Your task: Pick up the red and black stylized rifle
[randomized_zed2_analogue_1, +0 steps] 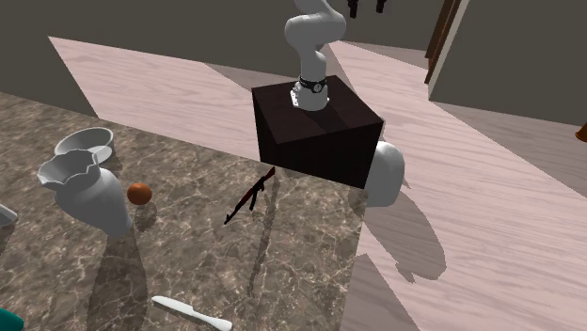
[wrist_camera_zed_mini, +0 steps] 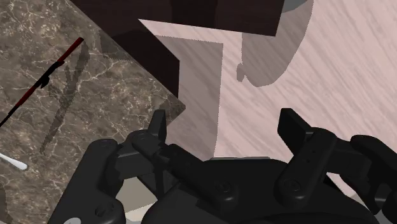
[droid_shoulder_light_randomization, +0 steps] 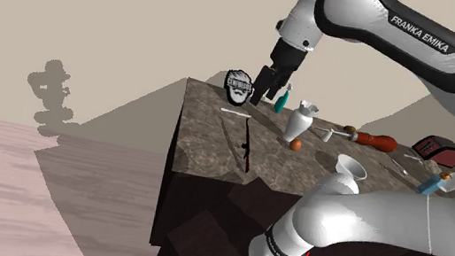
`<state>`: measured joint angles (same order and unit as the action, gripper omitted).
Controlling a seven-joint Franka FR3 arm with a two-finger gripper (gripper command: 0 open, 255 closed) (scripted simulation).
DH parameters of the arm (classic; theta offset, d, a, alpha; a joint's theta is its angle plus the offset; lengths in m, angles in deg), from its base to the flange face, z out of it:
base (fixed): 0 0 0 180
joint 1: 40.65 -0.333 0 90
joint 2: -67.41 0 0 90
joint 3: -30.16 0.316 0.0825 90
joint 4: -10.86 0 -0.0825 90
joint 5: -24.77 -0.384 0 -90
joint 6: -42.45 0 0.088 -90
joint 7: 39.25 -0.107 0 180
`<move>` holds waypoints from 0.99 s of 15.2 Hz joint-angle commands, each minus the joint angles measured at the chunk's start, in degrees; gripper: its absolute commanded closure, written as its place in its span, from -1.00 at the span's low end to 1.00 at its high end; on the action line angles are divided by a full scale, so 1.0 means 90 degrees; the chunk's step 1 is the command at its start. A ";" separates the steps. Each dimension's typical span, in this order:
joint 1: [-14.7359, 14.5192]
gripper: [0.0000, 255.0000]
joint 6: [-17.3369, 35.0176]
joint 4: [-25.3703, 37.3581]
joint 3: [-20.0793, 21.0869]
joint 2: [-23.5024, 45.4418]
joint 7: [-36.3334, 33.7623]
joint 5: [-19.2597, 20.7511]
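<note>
The rifle [droid_shoulder_light_randomization: 245, 150] is a thin red and black piece lying flat on the brown marble table top [droid_shoulder_light_randomization: 205, 151], near the edge that faces the stand. It also appears in the second exterior view as the rifle [randomized_zed2_analogue_1: 249, 197], pointing away from the stand. My gripper [droid_shoulder_light_randomization: 263, 88] hangs well above the floor by the table corner, open, with nothing between its fingers. In the wrist view the gripper [wrist_camera_zed_mini: 226, 126] looks past the table corner at the floor, and the rifle [wrist_camera_zed_mini: 44, 77] lies off to one side of the fingers.
On the table are a white vase [droid_shoulder_light_randomization: 300, 123], an orange ball [droid_shoulder_light_randomization: 295, 144], a teal bottle [droid_shoulder_light_randomization: 283, 98], a face-shaped piece [droid_shoulder_light_randomization: 238, 83], a white stick [droid_shoulder_light_randomization: 235, 112], a red-handled tool [droid_shoulder_light_randomization: 376, 141] and a white bowl [randomized_zed2_analogue_1: 85, 143]. The dark stand [randomized_zed2_analogue_1: 315, 136] is beyond the table.
</note>
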<state>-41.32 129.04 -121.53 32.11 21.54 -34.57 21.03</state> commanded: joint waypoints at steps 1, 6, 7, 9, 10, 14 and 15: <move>0.0000 -1.00 0.0000 0.0000 0.0000 0.0000 0.0000 0.0000; 0.0304 -1.00 0.1086 -0.0767 -0.0221 0.0164 -0.0029 0.0217; 0.0368 -1.00 0.1310 -0.0900 -0.0268 0.0222 -0.0037 0.0259; 0.0494 -1.00 0.1763 -0.1147 -0.0367 0.0363 -0.0055 0.0344; 0.0560 -1.00 0.1993 -0.1259 -0.0416 0.0447 -0.0063 0.0385; 0.0822 -1.00 0.2932 -0.1637 -0.0626 0.0875 -0.0101 0.0543; 0.0887 -1.00 0.3171 -0.1712 -0.0680 0.1005 -0.0110 0.0579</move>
<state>-33.95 155.38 -136.19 26.47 29.61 -35.45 25.89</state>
